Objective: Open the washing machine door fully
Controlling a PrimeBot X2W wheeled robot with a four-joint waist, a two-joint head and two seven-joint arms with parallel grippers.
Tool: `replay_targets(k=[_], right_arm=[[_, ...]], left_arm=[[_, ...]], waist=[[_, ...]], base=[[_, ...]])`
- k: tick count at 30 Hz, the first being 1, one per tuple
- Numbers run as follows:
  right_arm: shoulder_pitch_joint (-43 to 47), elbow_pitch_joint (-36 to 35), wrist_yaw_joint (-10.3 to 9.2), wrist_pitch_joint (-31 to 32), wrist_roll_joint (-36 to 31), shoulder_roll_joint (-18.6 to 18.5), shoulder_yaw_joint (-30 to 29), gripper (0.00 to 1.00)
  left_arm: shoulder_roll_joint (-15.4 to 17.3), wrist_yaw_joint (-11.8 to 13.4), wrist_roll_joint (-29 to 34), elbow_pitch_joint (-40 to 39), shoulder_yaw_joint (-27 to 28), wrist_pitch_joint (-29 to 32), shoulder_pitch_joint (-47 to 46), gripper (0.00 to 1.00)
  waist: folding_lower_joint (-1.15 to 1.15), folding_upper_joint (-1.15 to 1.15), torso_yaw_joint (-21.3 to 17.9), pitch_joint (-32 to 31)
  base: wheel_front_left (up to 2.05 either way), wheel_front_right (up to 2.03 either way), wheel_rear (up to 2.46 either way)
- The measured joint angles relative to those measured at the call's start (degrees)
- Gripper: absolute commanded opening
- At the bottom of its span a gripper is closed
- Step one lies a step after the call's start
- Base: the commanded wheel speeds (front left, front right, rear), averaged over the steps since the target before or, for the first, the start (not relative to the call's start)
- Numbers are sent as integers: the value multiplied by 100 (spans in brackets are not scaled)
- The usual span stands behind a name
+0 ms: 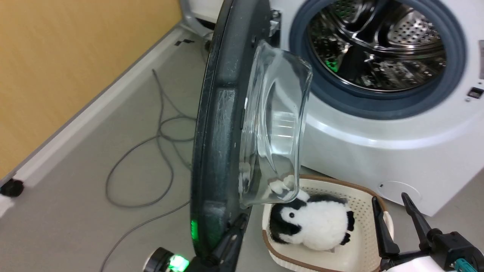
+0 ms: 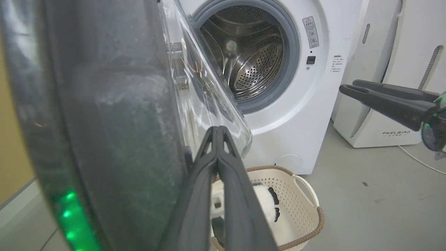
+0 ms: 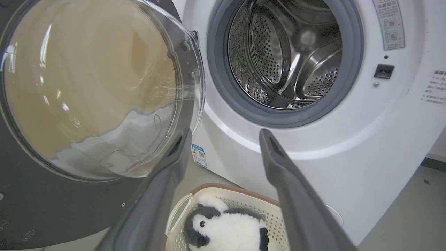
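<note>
half-open washing machine door (image 1: 215,132), frame centre; left claw (image 2: 217,129), pinched shut and empty, at its inner rim, should push steadily toward frame left; right claw (image 3: 224,134) gapes wide.

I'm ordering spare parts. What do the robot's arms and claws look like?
The left claw and right claw each have two long, matte dark-grey fingers tapering to narrow tips, with ribbed cut-outs near the ends. The right one sits on a black mount with a teal connector, on a white forearm. A green light glows at the left one's base.
</note>
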Motion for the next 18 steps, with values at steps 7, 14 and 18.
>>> replay_targets(k=[7, 14, 18], right_arm=[[-12, 10, 0, 0, -20, 1, 8, 100], [-158, 66, 0, 0, -115, 1, 70, 100], [-221, 64, 0, 0, -159, 1, 59, 100]], left_arm=[[40, 189, -37, -100, 439, 0, 64, 0], [104, 357, -92, -188, 1002, 0, 51, 0], [125, 434, -221, -182, 1410, 0, 49, 0]], waist=[[0, 0, 318, 92], [0, 0, 377, 241], [0, 0, 387, 322]], base=[[0, 0, 0], [0, 0, 0], [0, 0, 0]])
